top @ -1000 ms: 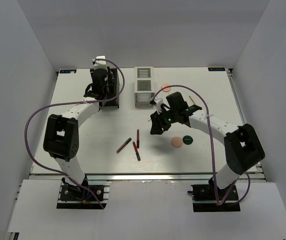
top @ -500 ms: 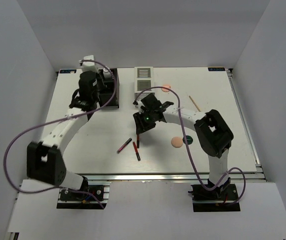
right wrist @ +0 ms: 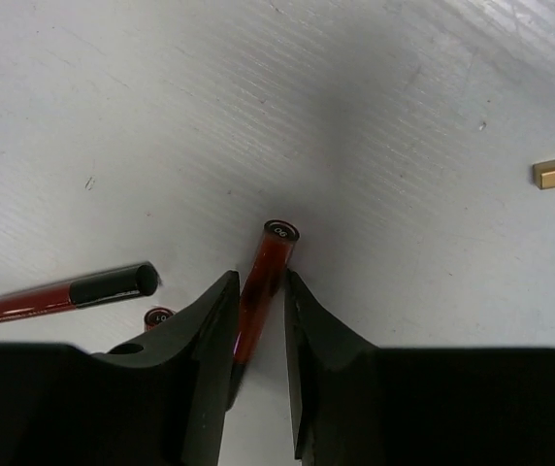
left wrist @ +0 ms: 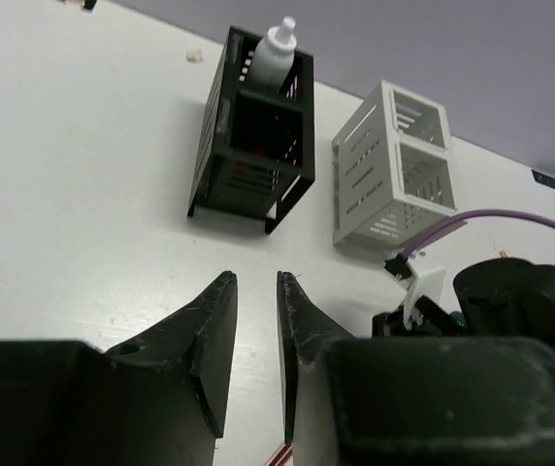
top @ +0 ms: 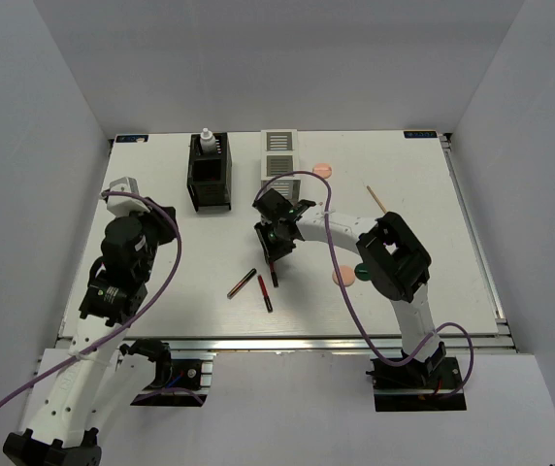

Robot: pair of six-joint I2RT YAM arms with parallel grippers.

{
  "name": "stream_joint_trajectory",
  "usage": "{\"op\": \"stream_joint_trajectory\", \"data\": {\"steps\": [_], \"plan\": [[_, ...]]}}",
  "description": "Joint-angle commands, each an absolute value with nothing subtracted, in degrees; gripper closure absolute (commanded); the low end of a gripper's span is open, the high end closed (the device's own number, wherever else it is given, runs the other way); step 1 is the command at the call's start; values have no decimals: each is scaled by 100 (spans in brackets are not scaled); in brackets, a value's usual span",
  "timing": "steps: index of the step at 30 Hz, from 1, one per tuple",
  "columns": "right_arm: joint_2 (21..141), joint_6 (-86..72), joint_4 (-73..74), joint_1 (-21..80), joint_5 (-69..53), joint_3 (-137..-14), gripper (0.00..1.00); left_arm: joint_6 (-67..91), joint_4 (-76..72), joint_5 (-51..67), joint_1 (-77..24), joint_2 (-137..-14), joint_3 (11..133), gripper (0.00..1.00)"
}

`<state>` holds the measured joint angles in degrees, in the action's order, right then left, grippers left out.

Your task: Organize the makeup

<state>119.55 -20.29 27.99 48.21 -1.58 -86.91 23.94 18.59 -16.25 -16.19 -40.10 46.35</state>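
- Left gripper (left wrist: 256,325): near-left of black slatted box (top: 210,184); fingers narrowly apart, nothing between.
- Loose tube (top: 242,282), second loose tube (top: 265,293): near-right of box, lying flat, just beside each other.
- Peach disc (top: 342,277), green disc (top: 362,273): further right of box; green disc partly hidden by right arm.
- Right gripper (right wrist: 258,277): near-right of box, closing around dark red tube (right wrist: 273,254); tube end protrudes past fingertips.
- Wooden stick (top: 377,201): well right of box.
- White slatted box (top: 278,163): just right of box; second peach disc (top: 322,170) beside it.
- White bottle (top: 207,143): upright in box's far compartment.
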Motion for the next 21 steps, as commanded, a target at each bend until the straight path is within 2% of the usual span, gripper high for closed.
{"op": "stream_joint_trajectory", "data": {"steps": [1,5,8,9,12,15,16,19,21], "plan": [[12032,-2162,2988,4895,368,-8798,69,2759,2495,-1609,-1608,-3815,4457,66],[12164,-2031,2979,4913,676,-8780,78,3023,2654,-1293,-1608,-3753,4237,55],[12182,-1821,2927,4878,861,-8728,91,3216,2681,-880,-1608,-3779,4017,50],[12164,-1750,2866,4826,844,-8701,100,3304,2672,-792,-1608,-3779,3947,50],[12024,-1057,2419,4659,494,-8692,100,3488,2611,-510,-1608,-3814,3701,49],[11647,137,1910,4413,-770,-8824,100,3708,2462,-273,-1617,-3849,3490,48],[11550,523,1829,4351,-1670,-8894,100,3770,2426,-229,-1608,-3841,3437,48],[11260,1510,1504,4149,-3185,-9219,100,3946,2312,-88,-1608,-3841,3235,48],[11180,1888,1311,4131,-3646,-9403,100,4016,2250,-9,-1608,-3850,3095,48]]}}
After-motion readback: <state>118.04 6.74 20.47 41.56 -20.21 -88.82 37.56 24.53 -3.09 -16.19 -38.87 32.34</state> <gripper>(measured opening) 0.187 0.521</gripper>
